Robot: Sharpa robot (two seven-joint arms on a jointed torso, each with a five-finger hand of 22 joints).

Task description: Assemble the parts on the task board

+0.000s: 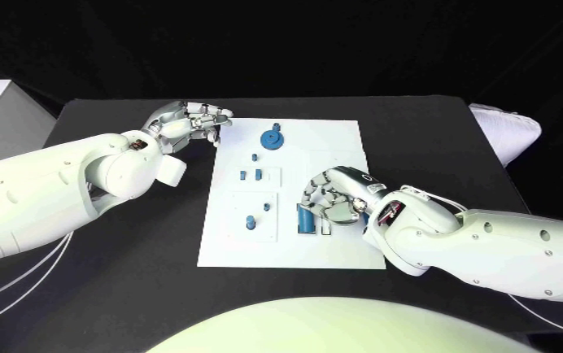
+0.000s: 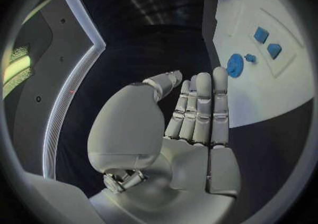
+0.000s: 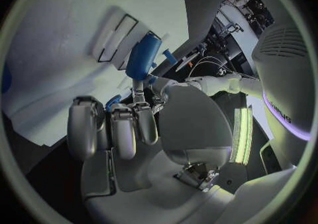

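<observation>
The right hand [image 1: 334, 198] is seen over the near right part of the task board [image 1: 329, 137], its fingers curled downward around a blue cylindrical part [image 1: 306, 221]. In the right wrist view the same blue cylindrical part [image 3: 142, 59] is shown just past the fingertips [image 3: 135, 123], with the thumb at its lower end; contact appears likely, but whether the part is truly gripped cannot be told. A smaller blue piece [image 3: 113, 101] is glimpsed between those fingers, too hidden to be made out. The left hand [image 1: 188, 125] is held over the black table [image 1: 117, 288] just beside the board's far left corner, apart from the board. In the left wrist view the left hand [image 2: 192, 123] is shown with straight fingers laid side by side and the thumb standing off; nothing is held in it. On the board, a blue gear [image 1: 273, 140] is seen at the far end, with a small blue peg [image 1: 276, 127] just beyond it. Nearer the middle, a tiny blue piece [image 1: 254, 158] lies beside two small blue blocks [image 1: 251, 175] set in a raised square. A blue oval part [image 1: 250, 223] rests in the larger raised square at the near left, beside the cylinder.
</observation>
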